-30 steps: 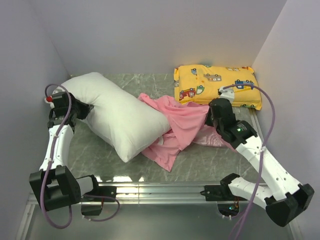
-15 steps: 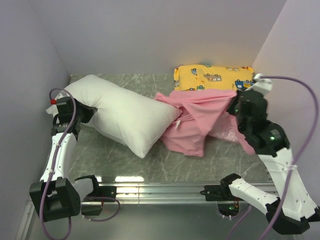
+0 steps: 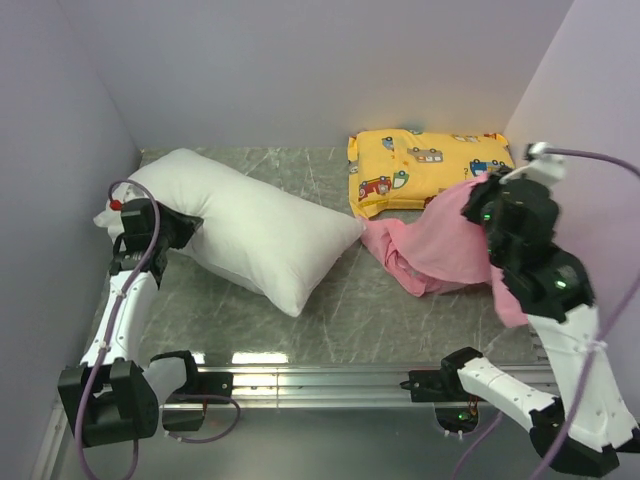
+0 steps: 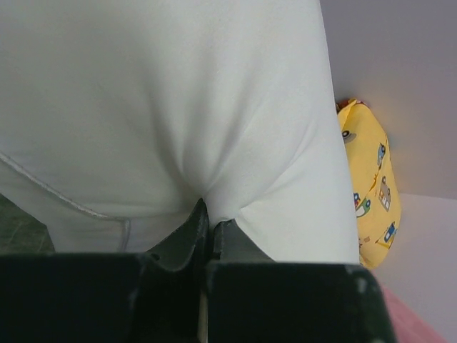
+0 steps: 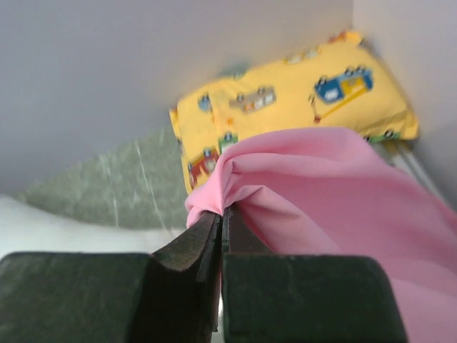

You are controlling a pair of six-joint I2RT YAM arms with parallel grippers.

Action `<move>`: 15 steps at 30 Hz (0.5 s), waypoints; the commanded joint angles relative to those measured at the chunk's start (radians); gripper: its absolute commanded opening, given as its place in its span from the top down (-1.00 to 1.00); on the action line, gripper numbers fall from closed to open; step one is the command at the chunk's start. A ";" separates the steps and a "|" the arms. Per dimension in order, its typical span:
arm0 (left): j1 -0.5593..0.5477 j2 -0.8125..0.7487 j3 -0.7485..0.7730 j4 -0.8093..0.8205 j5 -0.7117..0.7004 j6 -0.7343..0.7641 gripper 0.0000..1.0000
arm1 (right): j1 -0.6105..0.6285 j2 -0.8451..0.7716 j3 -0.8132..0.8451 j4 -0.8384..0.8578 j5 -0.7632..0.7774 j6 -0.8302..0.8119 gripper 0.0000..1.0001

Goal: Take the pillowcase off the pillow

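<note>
Overhead, the left gripper (image 3: 186, 224) is closed on the near-left end of the plump, plain white rectangular pillow (image 3: 250, 232); the left wrist view shows its dark jaws pressed together with a pinch of white cover (image 4: 178, 107) puckered between the fingertips of the gripper (image 4: 208, 216). From this gripper the pillow extends away and to the right, lying diagonally on the grey-green marbled table (image 3: 360, 300), its whole visible surface bare. The right gripper (image 3: 480, 196) is raised above the table and is likewise clamped shut, here on a fold of the thin, floppy pink fabric pillowcase (image 3: 440, 245); in the right wrist view the jaws of this gripper (image 5: 218, 211) meet on a gathered pink edge, and the fabric (image 5: 321, 186) billows out to the right of the fingertips. Below and to the left of the right gripper the pillowcase hangs down and pools in a crumpled heap on the table, and a strip of it also trails down beside the right arm. The heap's left edge lies just beside the pillow's far-right corner; whether the two touch cannot be told. Beyond the right gripper, against the back wall, lies a small yellow cushion (image 3: 430, 165) printed with cartoon vehicles, seen ahead of the jaws in the right wrist view (image 5: 300, 93) and past the pillow's right side in the left wrist view (image 4: 368, 186). The hanging pink fabric overlaps the yellow cushion's near edge in the overhead view.
</note>
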 commanded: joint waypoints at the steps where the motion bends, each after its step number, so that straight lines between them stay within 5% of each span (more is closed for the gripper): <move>1: -0.052 -0.030 -0.016 0.066 0.028 -0.015 0.99 | -0.006 0.045 -0.247 0.106 -0.140 0.026 1.00; 6: -0.101 -0.061 -0.031 0.066 0.005 -0.014 0.99 | 0.002 0.065 -0.730 0.425 -0.323 0.125 1.00; 12: -0.104 -0.111 -0.005 0.025 -0.010 0.052 0.92 | 0.052 0.160 -1.021 0.680 -0.412 0.223 1.00; 15: -0.106 -0.144 0.015 0.002 0.007 0.098 0.50 | 0.054 0.104 -0.994 0.646 -0.412 0.214 0.78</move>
